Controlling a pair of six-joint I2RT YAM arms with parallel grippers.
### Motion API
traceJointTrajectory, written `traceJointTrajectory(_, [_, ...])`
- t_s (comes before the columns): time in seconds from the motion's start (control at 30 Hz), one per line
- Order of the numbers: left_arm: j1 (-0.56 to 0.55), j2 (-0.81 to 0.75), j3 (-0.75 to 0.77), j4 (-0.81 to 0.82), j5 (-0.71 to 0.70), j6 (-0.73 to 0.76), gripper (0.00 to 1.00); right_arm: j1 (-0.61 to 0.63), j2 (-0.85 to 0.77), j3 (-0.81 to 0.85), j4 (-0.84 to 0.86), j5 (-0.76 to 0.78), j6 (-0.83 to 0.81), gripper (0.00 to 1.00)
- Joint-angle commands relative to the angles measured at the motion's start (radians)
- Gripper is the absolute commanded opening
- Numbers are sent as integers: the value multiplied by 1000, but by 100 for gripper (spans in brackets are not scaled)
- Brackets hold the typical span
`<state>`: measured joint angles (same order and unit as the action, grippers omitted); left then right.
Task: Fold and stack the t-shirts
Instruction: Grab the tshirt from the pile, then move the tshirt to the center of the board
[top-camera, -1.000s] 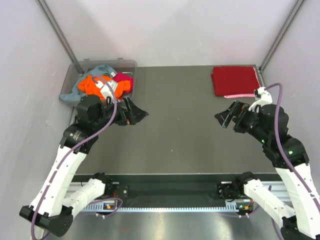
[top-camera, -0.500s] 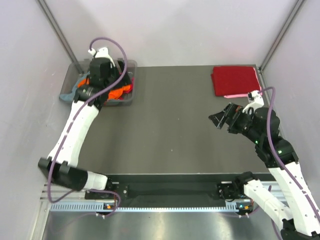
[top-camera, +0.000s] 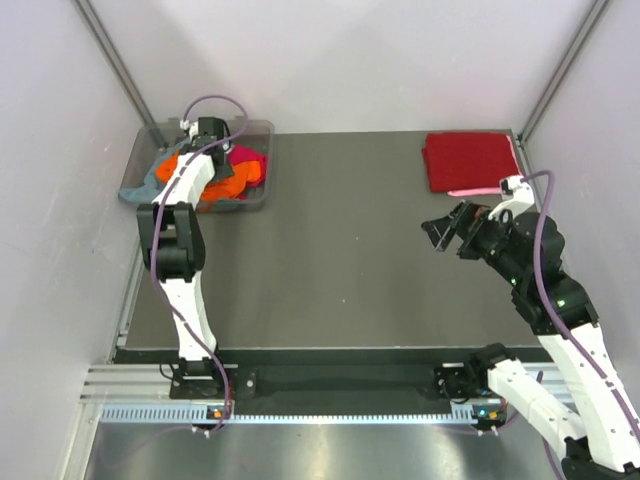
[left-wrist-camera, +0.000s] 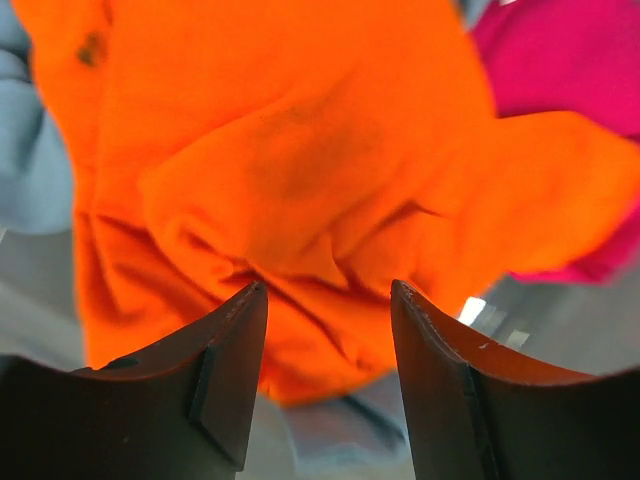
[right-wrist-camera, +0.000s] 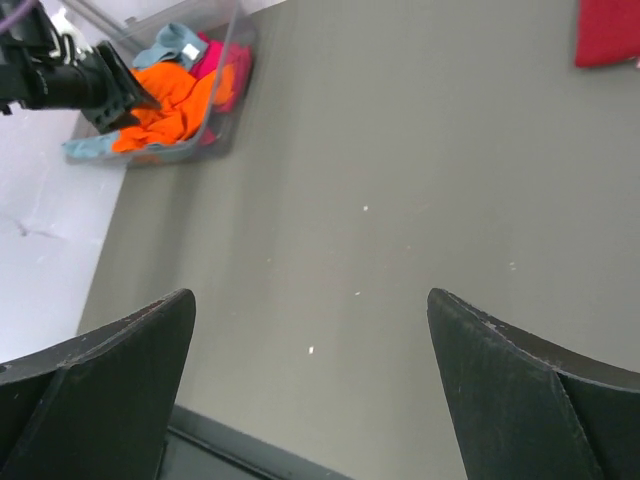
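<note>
A crumpled orange t-shirt (top-camera: 215, 186) lies in the clear bin (top-camera: 255, 196) at the back left, with a grey-blue tee (top-camera: 150, 178) and a magenta tee (top-camera: 248, 160) beside it. My left gripper (top-camera: 197, 172) is half open at the orange t-shirt (left-wrist-camera: 300, 170); its fingers (left-wrist-camera: 225, 370) frame the cloth and are closing on it. A folded dark red t-shirt (top-camera: 467, 158) lies at the back right on a pink one (top-camera: 478, 189). My right gripper (top-camera: 443, 233) is open and empty above bare table (right-wrist-camera: 400, 200).
The clear bin stands at the table's back left corner and also shows in the right wrist view (right-wrist-camera: 215, 115). Slanted metal posts (top-camera: 118, 68) rise at both back corners. A metal rail (top-camera: 330, 385) runs along the near edge.
My left arm swung from the table near the bin up and over it, then lowered its gripper onto the orange t-shirt. My right gripper shifted slightly.
</note>
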<state>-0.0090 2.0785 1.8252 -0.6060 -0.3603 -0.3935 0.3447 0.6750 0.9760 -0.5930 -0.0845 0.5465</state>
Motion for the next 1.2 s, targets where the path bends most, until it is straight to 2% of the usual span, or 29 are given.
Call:
traceJointTrajectory(0.0, [1, 40, 85, 26, -78, 15, 57, 10, -8, 36, 39, 61, -60, 100])
traceJointTrajectory(0.07, [1, 67, 103, 34, -95, 22, 57, 8, -2, 33, 39, 71, -68, 100])
traceJointTrajectory(0.2, [37, 143, 143, 35, -83, 48, 47, 10, 15, 33, 38, 78, -76, 100])
traceJointTrajectory(0.23, [40, 150, 147, 35, -83, 51, 35, 10, 18, 33, 38, 80, -74, 100])
traceJointTrajectory(0.3, [38, 154, 155, 40, -74, 61, 19, 8, 29, 35, 36, 80, -74, 100])
traceJointTrajectory(0.33, [37, 149, 160, 34, -74, 62, 7, 8, 28, 36, 35, 78, -74, 100])
traceJointTrajectory(0.37, [35, 126, 167, 35, -69, 64, 1, 8, 32, 41, 33, 78, -71, 100])
traceJointTrajectory(0.57, [12, -30, 290, 55, 16, 129, 0, 7, 21, 35, 42, 71, -40, 100])
traceJointTrajectory(0.67, [-48, -145, 351, 106, 85, 134, 0, 8, 23, 36, 41, 60, -23, 100])
traceJointTrajectory(0.77, [-89, -272, 358, 159, 174, 76, 0, 8, 23, 32, 32, 63, -14, 100])
traceJointTrajectory(0.83, [-109, -331, 344, 216, 304, 21, 0, 10, 21, 33, 6, 77, -14, 100])
traceJointTrajectory(0.9, [-121, -417, 278, 268, 415, -83, 0, 8, 21, 36, -27, 115, -17, 100])
traceJointTrajectory(0.93, [-143, -448, 243, 334, 528, -120, 0, 8, 18, 38, -36, 126, -20, 100])
traceJointTrajectory(1.0, [-176, -530, 141, 396, 630, -205, 0, 10, 15, 44, -63, 158, -28, 100])
traceJointTrajectory(1.03, [-227, -555, 111, 411, 680, -228, 0, 10, 15, 47, -74, 172, -28, 100])
traceJointTrajectory(1.17, [-357, -722, -88, 429, 768, -264, 0, 8, 9, 64, -126, 209, -23, 100])
